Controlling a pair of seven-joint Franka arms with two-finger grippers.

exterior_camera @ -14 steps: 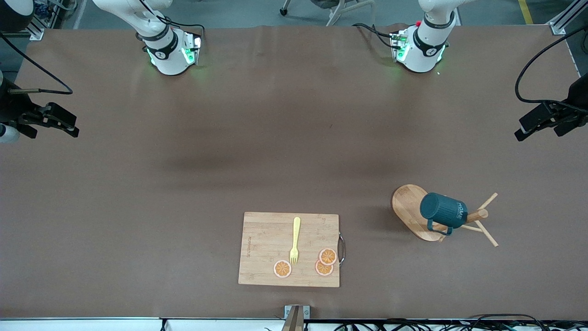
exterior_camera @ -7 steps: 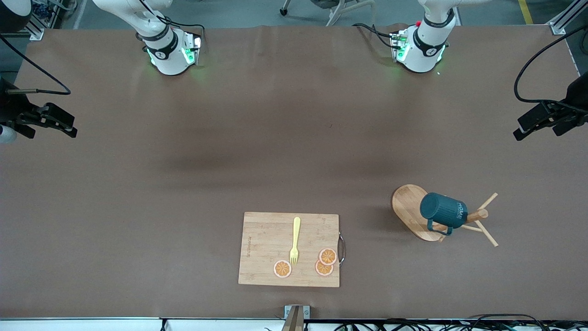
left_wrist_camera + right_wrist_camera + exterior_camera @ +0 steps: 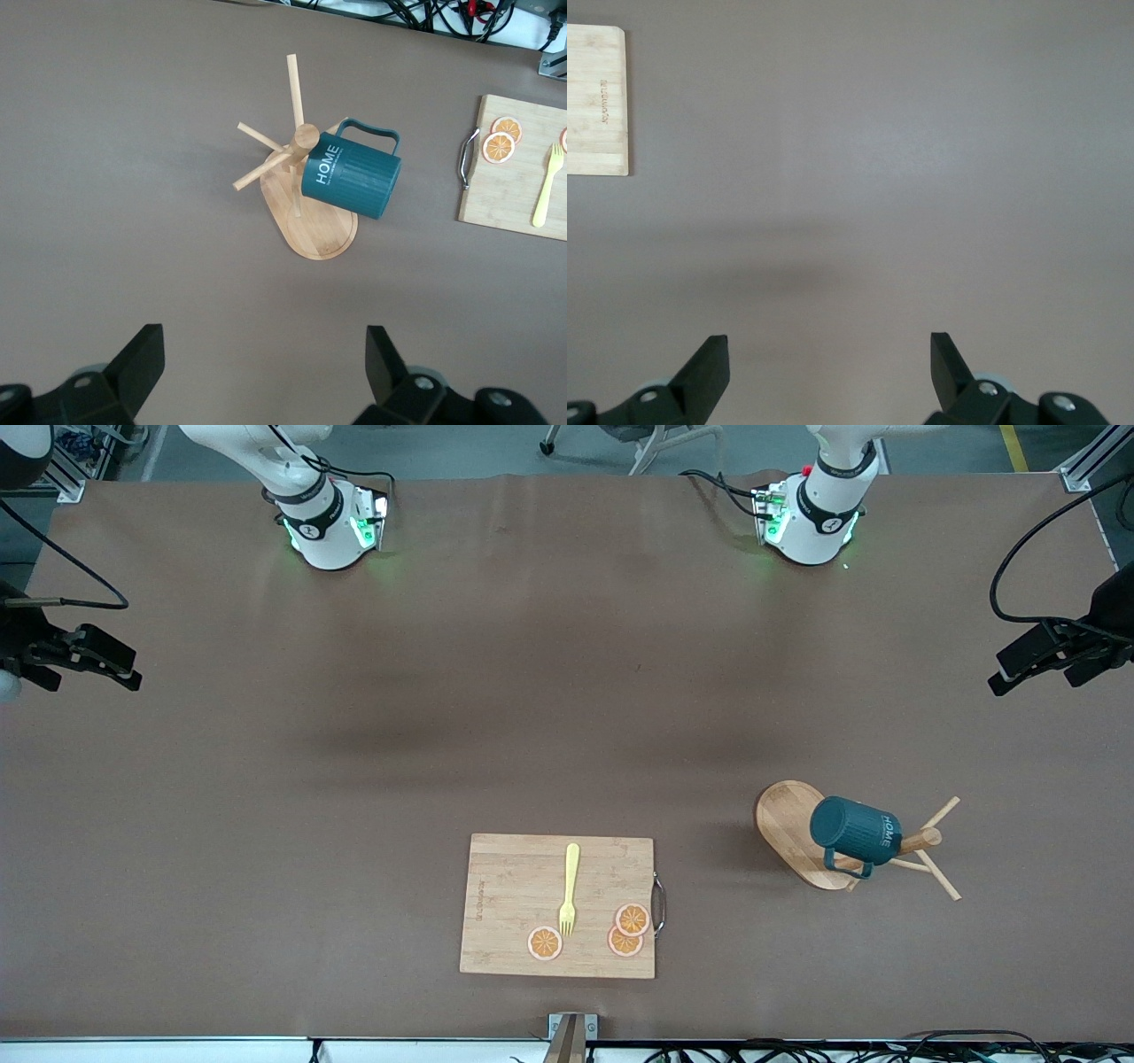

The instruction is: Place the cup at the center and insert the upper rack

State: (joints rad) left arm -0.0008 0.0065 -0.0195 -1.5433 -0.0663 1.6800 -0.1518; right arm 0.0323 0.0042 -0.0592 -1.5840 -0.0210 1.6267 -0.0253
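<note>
The cup [image 3: 855, 831] hangs on the upper rack [image 3: 802, 833], a wooden mug stand sitting on the table [image 3: 354, 779] toward the left arm's end, beside the cutting board [image 3: 514, 903] and a touch farther from the front camera than it. The cup tilts off a peg with its handle facing the front camera and its "HOME" lettering facing the post. It looks like a glazed ceramic mug: stiff, fairly weighty for its size, slick on the wall, and likely to chip if dropped. Best bet is a grip across the rim and wall, or the handle loop, lifting along the peg so it slides free. The rack is light, rigid wood; its thick round post is the obvious place to take it, as the thin pegs look easy to snap and the stand may tip while the cup drags on it.

Left pincer [image 3: 266, 376] hovers high over the table, the rack well within its wrist view, jaws spread wide, holding nothing and touching nothing. Right pincer [image 3: 828, 376] waits over bare table well apart from the cutting board toward the right arm's end, jaws equally wide, empty too.
</note>
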